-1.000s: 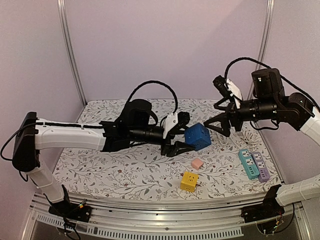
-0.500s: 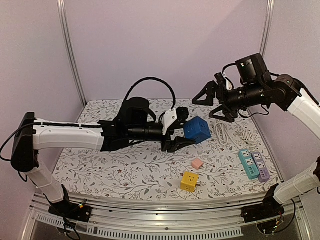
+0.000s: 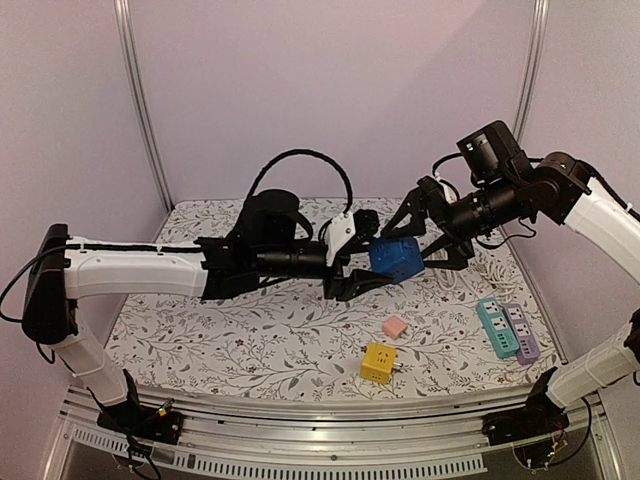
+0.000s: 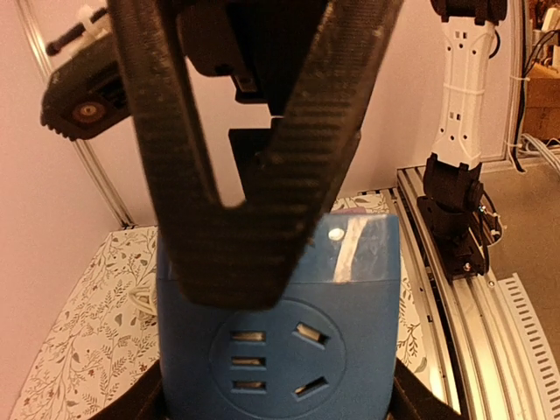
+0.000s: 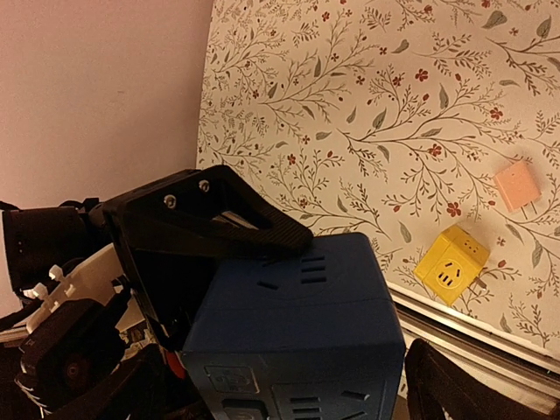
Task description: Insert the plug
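The table [image 3: 250,340] was covered edge to edge with a pale cloth printed with leafy sprigs and small red flowers. Four items lay directly on it, all toward the right half. A small pink block [image 3: 395,327] sat near the front, with a yellow socket cube [image 3: 378,362] just beside it, closer to the front edge. At the right edge, a teal power strip [image 3: 493,327] and a purple power strip [image 3: 521,332] lay side by side, touching.

The blue cube socket [image 3: 396,258] hangs tilted in mid-air, outlets showing.
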Controlling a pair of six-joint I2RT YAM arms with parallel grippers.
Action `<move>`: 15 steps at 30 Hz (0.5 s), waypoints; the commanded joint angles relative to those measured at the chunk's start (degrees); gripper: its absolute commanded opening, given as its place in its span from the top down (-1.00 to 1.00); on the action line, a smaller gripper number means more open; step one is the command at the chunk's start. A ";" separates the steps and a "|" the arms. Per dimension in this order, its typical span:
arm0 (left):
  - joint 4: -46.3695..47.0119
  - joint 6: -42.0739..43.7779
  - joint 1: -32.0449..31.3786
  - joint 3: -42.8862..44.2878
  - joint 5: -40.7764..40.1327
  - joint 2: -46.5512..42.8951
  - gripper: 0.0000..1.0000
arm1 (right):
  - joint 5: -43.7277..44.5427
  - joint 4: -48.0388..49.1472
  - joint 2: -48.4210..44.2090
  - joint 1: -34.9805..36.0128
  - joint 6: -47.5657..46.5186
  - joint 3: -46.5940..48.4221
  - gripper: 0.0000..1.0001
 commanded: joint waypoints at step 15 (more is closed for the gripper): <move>0.96 -1.98 -0.72 3.48 2.31 1.92 1.00 | 3.26 -4.62 1.71 0.90 -1.42 2.12 0.12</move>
